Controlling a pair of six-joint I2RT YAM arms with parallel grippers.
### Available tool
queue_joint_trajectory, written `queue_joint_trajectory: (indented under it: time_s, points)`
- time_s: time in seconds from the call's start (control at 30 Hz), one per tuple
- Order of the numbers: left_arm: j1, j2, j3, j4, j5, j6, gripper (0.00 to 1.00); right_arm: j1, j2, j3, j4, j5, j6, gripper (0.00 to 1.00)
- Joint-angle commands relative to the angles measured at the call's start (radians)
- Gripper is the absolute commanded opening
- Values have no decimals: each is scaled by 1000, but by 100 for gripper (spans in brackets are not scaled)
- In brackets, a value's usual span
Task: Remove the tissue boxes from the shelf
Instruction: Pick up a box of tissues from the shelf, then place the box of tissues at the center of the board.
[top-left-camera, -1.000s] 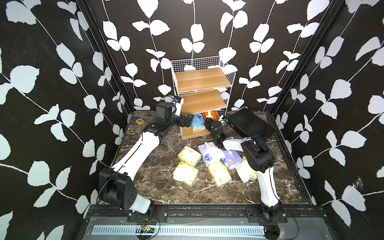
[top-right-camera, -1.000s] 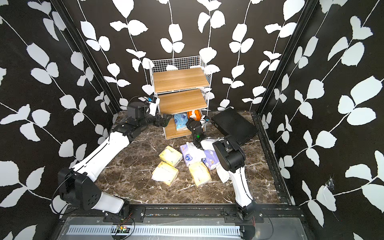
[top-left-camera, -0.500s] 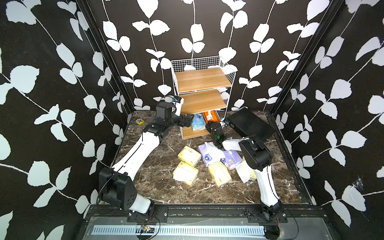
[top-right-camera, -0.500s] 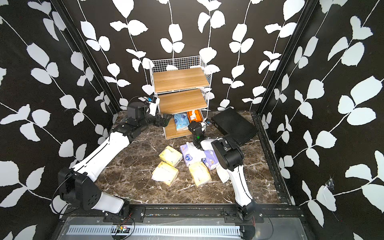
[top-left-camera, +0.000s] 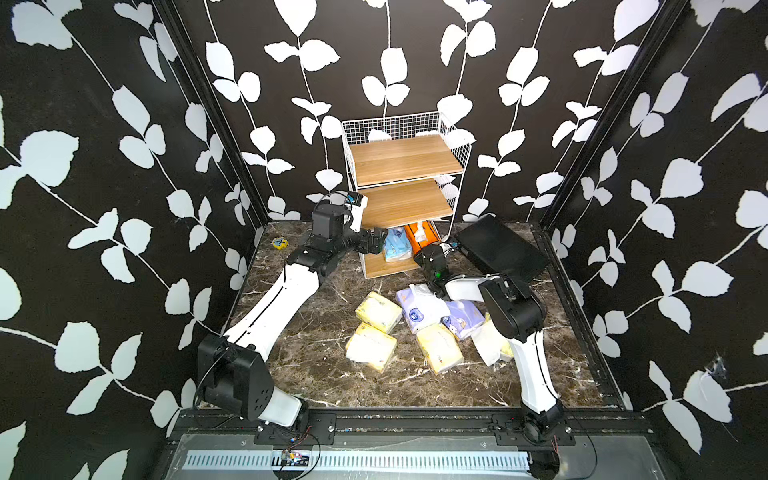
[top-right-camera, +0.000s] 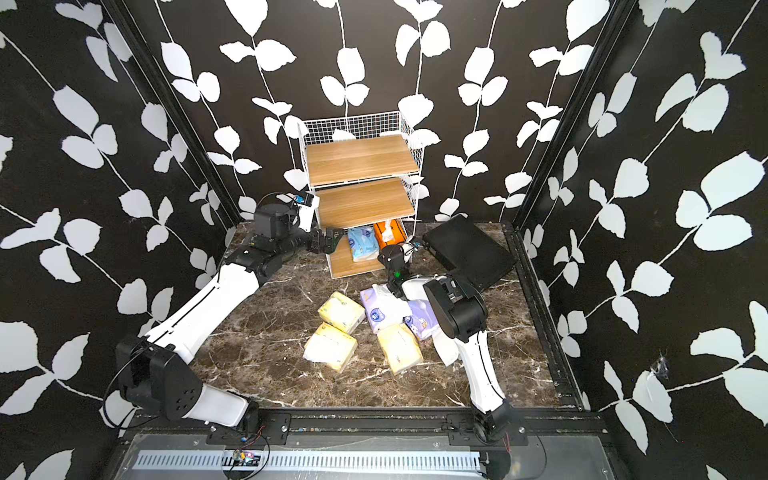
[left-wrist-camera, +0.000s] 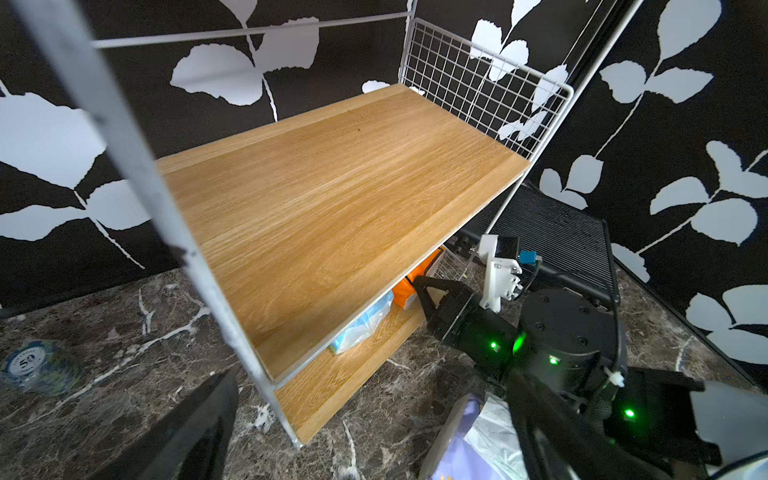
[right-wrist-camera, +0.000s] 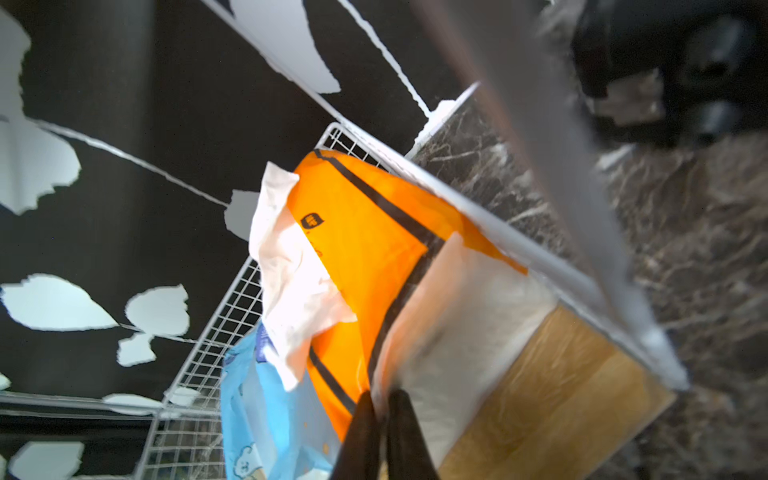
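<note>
Two tissue boxes are on the shelf (top-left-camera: 405, 160), both on the bottom tier: orange box (top-left-camera: 420, 233) at the right end, light blue pack (top-left-camera: 397, 246) just beside it. Six more lie on the marble tabletop (top-left-camera: 307, 340) in front of the shelf: four yellow packs (top-left-camera: 378, 311) and two lavender packs (top-left-camera: 417, 307), clustered, some touching. One yellow is partly behind the right arm (top-left-camera: 515, 316).

The right gripper (right-wrist-camera: 380, 399) sits at the orange box's near corner, jaws clenched almost together. The wrist view doesn't settle whether they pinch the box's edge.

The left gripper (top-left-camera: 376, 241) is at the shelf's left front post, near the blue pack. Its jaws are wide open.

The black case (top-left-camera: 500, 249) lies right of the shelf.
</note>
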Motion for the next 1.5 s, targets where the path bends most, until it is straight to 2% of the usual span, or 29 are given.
queue_joint_trajectory:
  time_s: [0.0,0.03,0.43,0.8,1.07,1.47]
  points:
    - [-5,-41,-8,18,3,11,99,-9,-68,-71,41,5,-31,2]
    - [-5,-43,-8,18,1,11,99,-7,-80,-91,42,6,-36,0]
    - [-5,-39,-7,13,-1,17,99,16,-295,-361,80,12,-89,0]
    - [-5,-40,-8,12,-11,25,99,19,-470,-614,51,-61,-140,0]
    - [-5,-36,-7,9,-16,31,99,31,-599,-727,-74,-129,-206,0]
    - [-5,-31,-3,5,-24,38,99,38,-856,-887,-260,-121,-277,0]
